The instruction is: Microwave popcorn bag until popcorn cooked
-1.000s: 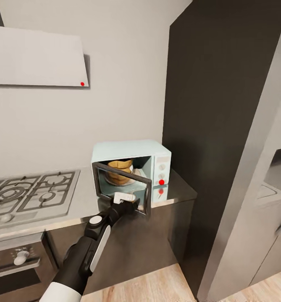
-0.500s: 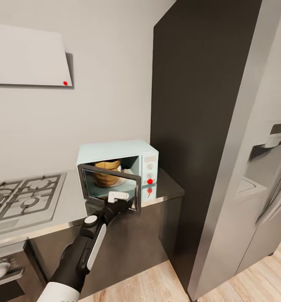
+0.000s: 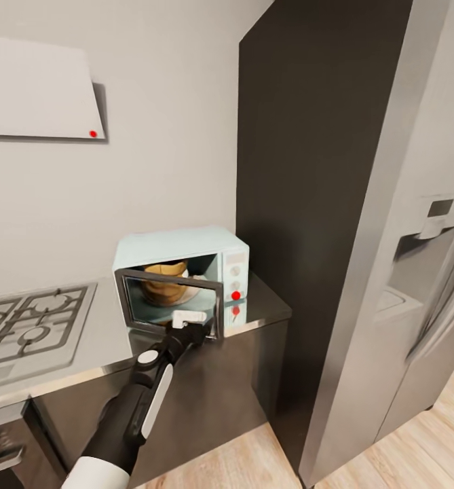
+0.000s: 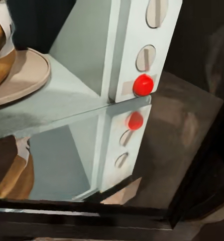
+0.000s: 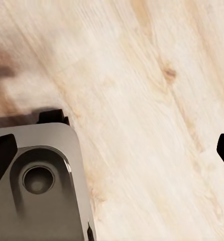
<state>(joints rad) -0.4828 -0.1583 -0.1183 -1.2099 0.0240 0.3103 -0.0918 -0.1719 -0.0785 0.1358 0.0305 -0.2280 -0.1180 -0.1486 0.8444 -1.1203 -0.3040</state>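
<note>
Head camera has panned right since the earlier frames: whole scene slid left, more of the steel fridge (image 3: 417,272) now showing, less of the gas hob (image 3: 30,322). Relative to the microwave (image 3: 179,272) little has changed: door (image 3: 169,302) a bit nearer the front than a second ago but still ajar, left gripper (image 3: 189,319) still at the door's lower edge on the control-panel side. Can't tell from any view whether its fingers are wide, narrow or gripping the door edge. Popcorn bag (image 3: 164,282) sits inside the microwave cavity on the round turntable plate (image 4: 19,75), upright, squat tan-brown, rolled rim, seen partly through the dark door glass. Microwave stands on the grey counter (image 3: 111,339), between the hob and the dark tall cabinet (image 3: 308,204). Left wrist view adds the close-up: red dot (image 4: 143,84) on the panel below two white knobs, all mirrored in the shiny counter, plus a strip of white label on the bag's side. Right wrist view is off the microwave entirely: light wood floor (image 5: 157,100) and a grey part of the robot base (image 5: 39,181); dark finger tips at the frame edges sit well apart, holding nothing.
</note>
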